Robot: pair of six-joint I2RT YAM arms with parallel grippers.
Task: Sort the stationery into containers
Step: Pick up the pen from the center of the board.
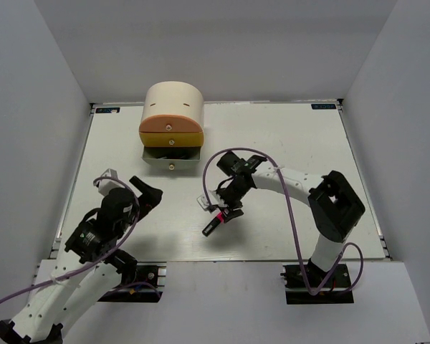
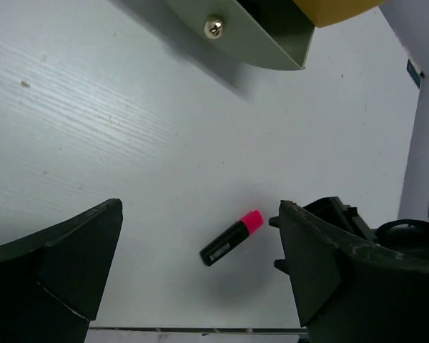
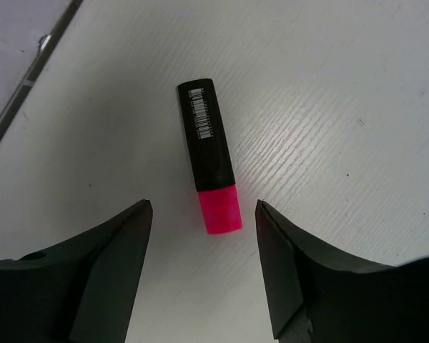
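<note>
A black highlighter with a pink cap (image 1: 214, 225) lies flat on the white table, in front of the cabinet. My right gripper (image 1: 227, 210) is open and hovers just over it. In the right wrist view the pink cap (image 3: 220, 209) lies between the spread fingertips of the right gripper (image 3: 204, 207), untouched. My left gripper (image 1: 149, 195) is open and empty, to the left. The left wrist view shows the highlighter (image 2: 232, 238) on the table beyond the left gripper (image 2: 200, 211). The cream cabinet (image 1: 173, 100) has an orange drawer (image 1: 158, 127) and a yellow drawer (image 1: 158, 140), both shut.
Below the yellow drawer a pale-fronted drawer (image 1: 158, 163) with a small knob is pulled out toward me; its front also shows in the left wrist view (image 2: 257, 43). The table's edges run along raised grey walls on all sides but the front.
</note>
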